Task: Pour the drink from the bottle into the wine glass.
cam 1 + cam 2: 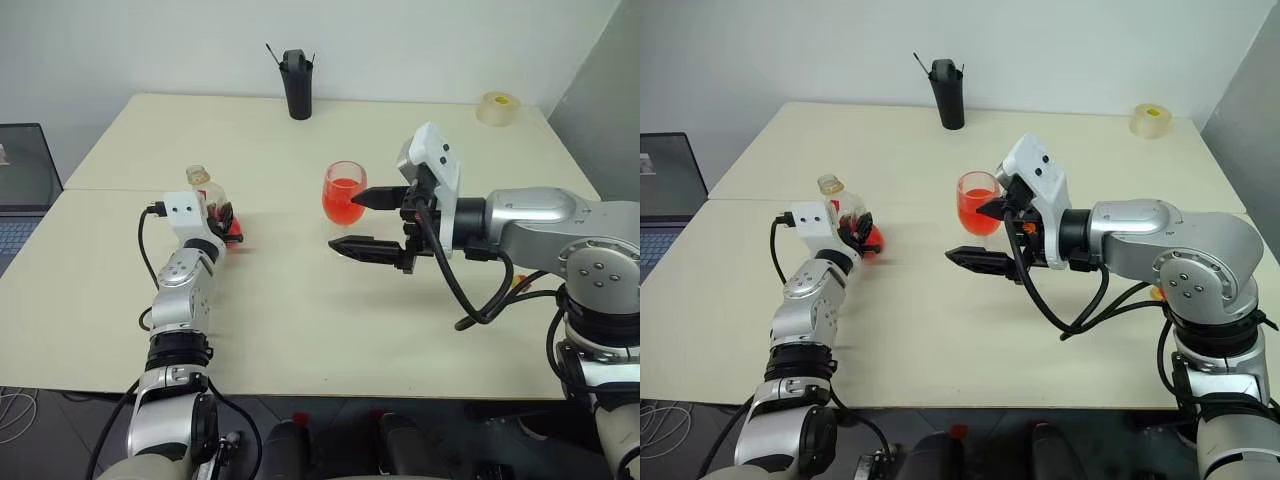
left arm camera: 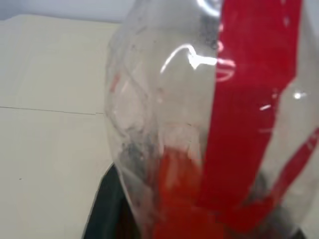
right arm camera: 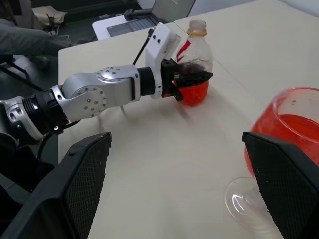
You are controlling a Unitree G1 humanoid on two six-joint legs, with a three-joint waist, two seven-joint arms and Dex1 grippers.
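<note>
Entry, near to far, on the pale desk (image 1: pixel 300 330).

1. Left gripper (image 3: pixel 192 79): toward the left side of the desk, fingers around the lower body of the bottle (image 3: pixel 195 59). Whether they clamp or are loosening, I cannot tell. The bottle stands upright on the desk, neck uncapped, with a little drink (image 3: pixel 194 93) left at its bottom.

2. Right gripper (image 1: pixel 368 222): released, jaws spread wide, holding nothing. It hovers near mid-desk, just beside the wine glass (image 1: pixel 344 193), not touching it.

3. Wine glass: upright near the middle of the desk, bowl about half full of red drink (the pour itself looks essentially done).

4. Black pen holder (image 1: pixel 298 85): near the far edge. Tape roll (image 1: pixel 498 107): near the far right corner.

Step in hand, as judged: parking the bottle. Doing it well calls for the base flat on the desk before the fingers part, a straight pull back along the fingers so the light bottle is not nudged over, and the right gripper kept off the glass.
</note>
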